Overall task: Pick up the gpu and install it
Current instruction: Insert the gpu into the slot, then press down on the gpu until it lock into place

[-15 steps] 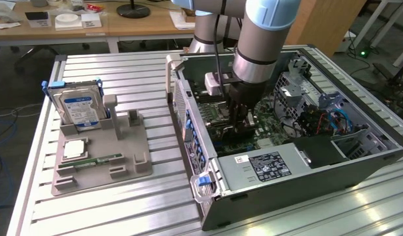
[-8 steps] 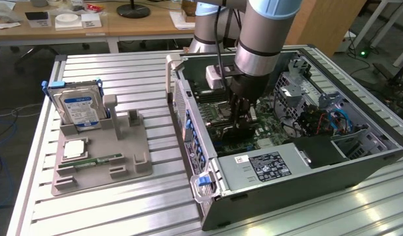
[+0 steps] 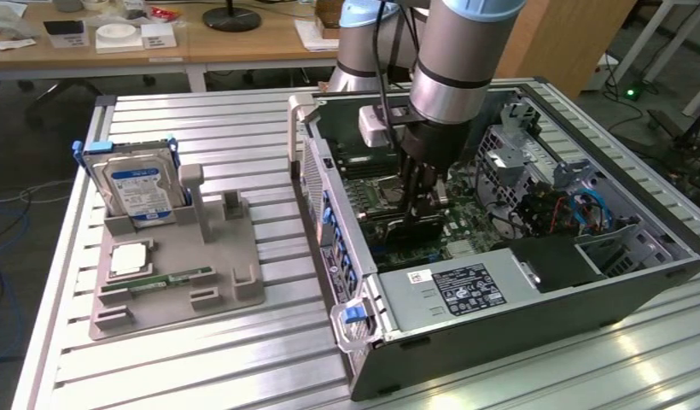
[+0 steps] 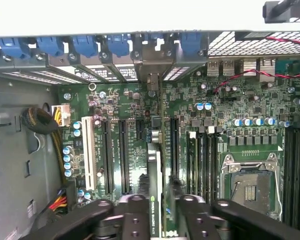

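The robot's jaws [image 4: 157, 210] reach down into the open computer case [image 3: 533, 307], closing around the upper edge of the gpu [image 4: 154, 185], which stands upright and edge-on over the green motherboard [image 4: 190, 130] among the long dark expansion slots [image 4: 122, 155], its pale metal end bracket [image 4: 152, 62] up against the row of blue slot clips [image 4: 85, 45] at the case's rear wall; just beside the card lies the bare processor socket [image 4: 250, 185]; in the exterior view the arm [image 3: 464, 51] drops into the case on the slatted metal surface [image 3: 213, 359]; to the exterior view's left a grey parts tray [image 3: 173, 273] carries a silver hard drive [image 3: 139, 188] standing on edge and a green memory stick [image 3: 168, 280] lying flat
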Available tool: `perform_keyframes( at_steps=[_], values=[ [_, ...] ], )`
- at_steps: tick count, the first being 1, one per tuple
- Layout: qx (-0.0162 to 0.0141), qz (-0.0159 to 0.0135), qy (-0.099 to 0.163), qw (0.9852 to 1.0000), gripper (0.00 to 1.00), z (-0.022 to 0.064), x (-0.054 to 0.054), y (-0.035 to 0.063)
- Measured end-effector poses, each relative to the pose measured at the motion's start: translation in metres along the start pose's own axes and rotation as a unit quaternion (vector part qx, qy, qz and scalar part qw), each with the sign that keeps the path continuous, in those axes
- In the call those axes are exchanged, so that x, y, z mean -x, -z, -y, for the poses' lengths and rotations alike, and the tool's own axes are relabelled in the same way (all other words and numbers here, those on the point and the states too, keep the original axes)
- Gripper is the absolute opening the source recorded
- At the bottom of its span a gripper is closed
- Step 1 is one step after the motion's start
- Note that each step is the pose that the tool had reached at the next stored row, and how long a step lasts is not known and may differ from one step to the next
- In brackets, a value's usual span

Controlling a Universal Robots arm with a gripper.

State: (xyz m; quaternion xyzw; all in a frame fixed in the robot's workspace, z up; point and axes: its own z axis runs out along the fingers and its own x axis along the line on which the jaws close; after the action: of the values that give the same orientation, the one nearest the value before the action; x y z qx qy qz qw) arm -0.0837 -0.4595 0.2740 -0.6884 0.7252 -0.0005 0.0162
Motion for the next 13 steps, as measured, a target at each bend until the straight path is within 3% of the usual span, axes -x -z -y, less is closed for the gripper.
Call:
perform_keyframes(
  at_steps=[3, 5, 13],
  values=[
    [0.0, -0.0001, 0.0, 1.0, 0.22, 0.0, 0.0, 0.0001],
    [0.0, 0.0, 0.0, 1.0, 0.1, 0.0, 0.0, 0.0],
    [0.0, 0.0, 0.0, 1.0, 0.11, 0.0, 0.0, 0.0]
  ],
)
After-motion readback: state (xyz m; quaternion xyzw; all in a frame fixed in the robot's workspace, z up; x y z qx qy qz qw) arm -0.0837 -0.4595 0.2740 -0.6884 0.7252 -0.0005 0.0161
